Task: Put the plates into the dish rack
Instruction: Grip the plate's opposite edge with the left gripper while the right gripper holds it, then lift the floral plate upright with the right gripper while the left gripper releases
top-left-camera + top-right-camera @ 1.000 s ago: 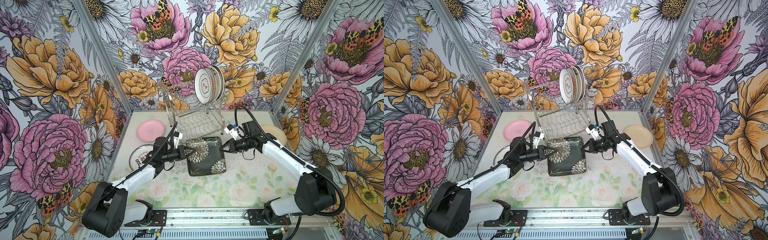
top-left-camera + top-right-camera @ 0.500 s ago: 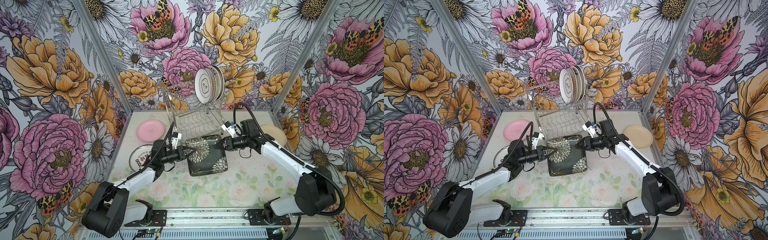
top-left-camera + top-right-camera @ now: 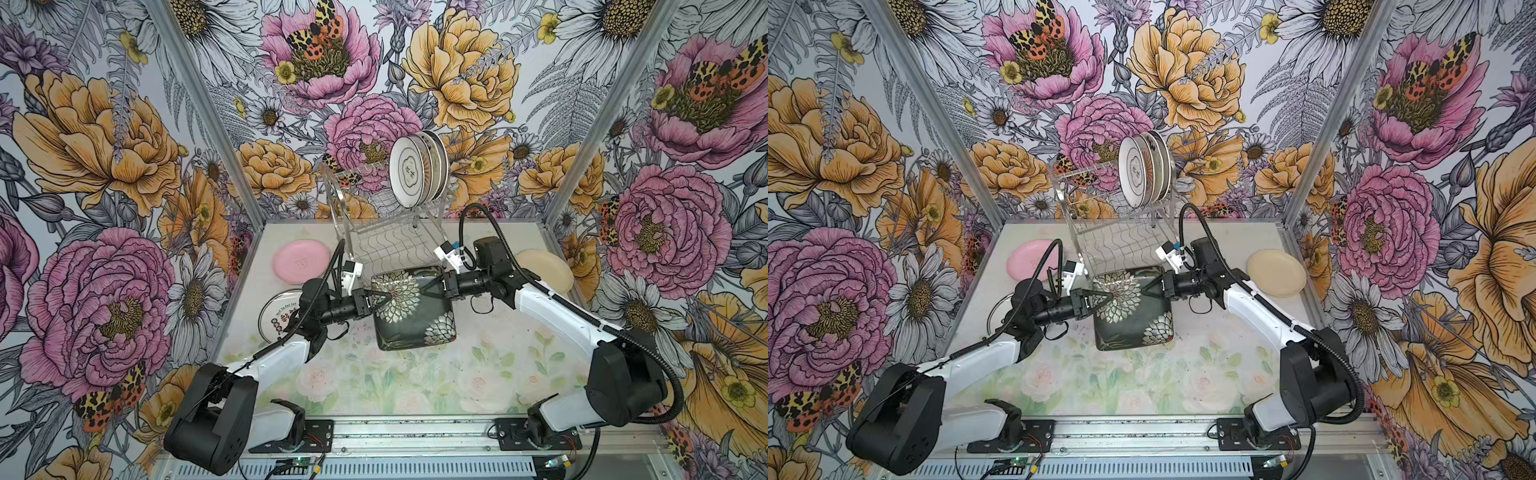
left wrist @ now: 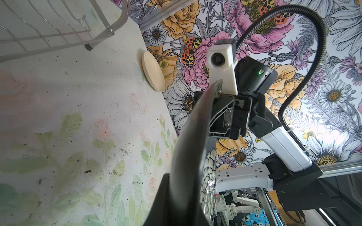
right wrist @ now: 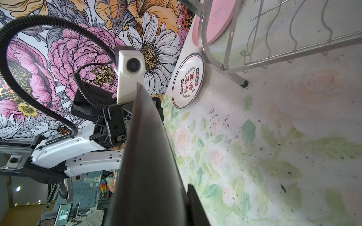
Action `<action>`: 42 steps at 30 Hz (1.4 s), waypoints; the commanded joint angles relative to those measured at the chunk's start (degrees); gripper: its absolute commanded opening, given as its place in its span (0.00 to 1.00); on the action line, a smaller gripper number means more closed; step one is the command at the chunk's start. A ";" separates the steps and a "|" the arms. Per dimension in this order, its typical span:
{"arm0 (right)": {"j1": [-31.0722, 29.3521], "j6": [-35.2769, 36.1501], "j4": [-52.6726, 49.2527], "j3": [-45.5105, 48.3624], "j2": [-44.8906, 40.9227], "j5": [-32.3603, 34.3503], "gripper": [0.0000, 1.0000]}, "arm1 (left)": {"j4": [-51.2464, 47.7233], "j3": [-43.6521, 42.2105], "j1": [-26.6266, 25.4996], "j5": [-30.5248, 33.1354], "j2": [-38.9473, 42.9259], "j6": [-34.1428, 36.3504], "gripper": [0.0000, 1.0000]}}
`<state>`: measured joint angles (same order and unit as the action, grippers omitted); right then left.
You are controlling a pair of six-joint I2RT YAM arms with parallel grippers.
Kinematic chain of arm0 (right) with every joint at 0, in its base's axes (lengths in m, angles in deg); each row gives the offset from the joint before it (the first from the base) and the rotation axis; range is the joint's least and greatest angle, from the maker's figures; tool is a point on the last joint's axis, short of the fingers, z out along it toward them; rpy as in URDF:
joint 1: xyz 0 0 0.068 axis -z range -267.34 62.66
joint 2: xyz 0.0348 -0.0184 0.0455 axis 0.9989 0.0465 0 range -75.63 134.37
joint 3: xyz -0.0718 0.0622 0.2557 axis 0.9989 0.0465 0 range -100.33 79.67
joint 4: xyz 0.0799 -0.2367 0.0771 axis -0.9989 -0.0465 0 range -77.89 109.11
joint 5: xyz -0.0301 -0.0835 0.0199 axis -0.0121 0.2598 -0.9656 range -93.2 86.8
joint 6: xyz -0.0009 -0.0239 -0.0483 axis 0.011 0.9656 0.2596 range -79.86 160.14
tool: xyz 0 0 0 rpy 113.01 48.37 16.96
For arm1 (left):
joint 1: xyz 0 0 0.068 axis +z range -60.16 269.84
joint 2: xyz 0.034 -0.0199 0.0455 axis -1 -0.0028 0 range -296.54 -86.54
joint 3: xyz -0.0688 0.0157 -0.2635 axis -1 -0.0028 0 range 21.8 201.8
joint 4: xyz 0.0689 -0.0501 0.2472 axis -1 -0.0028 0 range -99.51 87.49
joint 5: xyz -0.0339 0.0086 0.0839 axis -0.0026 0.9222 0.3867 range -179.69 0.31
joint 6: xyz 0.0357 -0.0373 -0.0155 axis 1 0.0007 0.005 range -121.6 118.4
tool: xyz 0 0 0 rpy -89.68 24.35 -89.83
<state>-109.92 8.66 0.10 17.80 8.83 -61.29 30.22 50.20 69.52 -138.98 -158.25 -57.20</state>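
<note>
While left end effector (image 3: 383, 296) pinches dark square plate (image 3: 415, 326) by its rim, right end effector (image 3: 429, 286) straddles opp. corner, clamped or not can't tell, nr dish rack (image 3: 388, 245).

your two arms look alike. the left arm (image 3: 274, 359) and the right arm (image 3: 552, 311) have smooth white shells between bulky black joints. a black ribbed hose (image 4: 323, 39) arches over each wrist to a white boxy camera housing (image 4: 221, 58) with a round dark lens. the left gripper (image 3: 388, 294) and the right gripper (image 3: 426, 287) are black, with thin fingers. a small green light (image 4: 260, 73) glows on the right arm's black motor block. black base plates (image 3: 309, 434) carry silver screws.
</note>
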 commanded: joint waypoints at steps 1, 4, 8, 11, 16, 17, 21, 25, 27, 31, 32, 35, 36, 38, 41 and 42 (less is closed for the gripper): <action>-1.14 -0.79 3.93 -0.67 -0.51 -4.74 0.00 | 3.89 0.65 0.84 -0.51 0.72 -0.70 0.03; -0.83 -1.20 3.80 -1.06 -1.26 -2.74 0.00 | 2.36 0.43 1.95 -0.34 1.71 -0.26 0.37; 0.12 -2.24 3.53 -1.14 -3.95 3.03 0.00 | -6.01 1.13 3.70 0.42 5.35 3.42 0.63; 0.72 -2.56 2.58 -1.14 -7.07 7.88 0.00 | -17.19 3.54 4.28 2.86 9.20 9.19 0.73; 0.88 -1.70 -0.80 -2.83 -12.25 15.64 0.00 | -32.88 6.83 5.65 8.70 14.17 16.50 0.80; 0.88 -1.27 -1.73 -3.60 -13.25 17.27 0.00 | -34.64 6.84 6.16 9.79 15.08 17.18 0.81; 0.75 1.08 -7.62 -8.13 -16.14 23.59 0.00 | -39.73 6.42 8.01 13.91 18.35 18.74 0.84; 0.44 2.12 -11.24 -14.04 -17.42 29.63 0.00 | -42.84 6.48 8.99 15.73 19.32 19.90 0.85; 0.01 2.67 -12.61 -17.78 -17.00 32.61 0.00 | -43.46 6.52 9.05 16.36 19.06 20.10 0.85; -1.00 4.21 -13.58 -26.60 -14.07 38.23 0.00 | -44.02 6.40 9.13 17.55 18.88 20.24 0.86; -1.25 4.72 -13.68 -28.97 -13.17 39.30 0.00 | -44.15 6.40 9.12 17.73 18.84 20.27 0.86; -2.03 6.44 -14.06 -36.48 -9.55 43.38 0.00 | -44.38 6.36 9.12 18.18 18.54 20.38 0.87; -2.31 6.97 -14.13 -39.29 -8.18 44.70 0.00 | -44.43 6.40 9.08 18.33 18.45 20.35 0.89; -3.00 8.08 -14.13 -44.07 -5.26 46.97 0.00 | -44.51 6.32 9.13 18.61 18.56 20.36 0.90; -4.37 10.22 -14.05 -51.40 -0.48 51.58 0.00 | -44.60 6.40 9.07 18.93 18.45 20.37 0.92; -4.97 11.02 -14.03 -54.01 1.31 53.24 0.00 | -44.62 6.32 9.09 18.97 18.36 20.35 0.93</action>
<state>-113.62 17.20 -20.53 -29.19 7.67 -14.36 -13.95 56.04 78.13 -121.70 -139.58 -38.40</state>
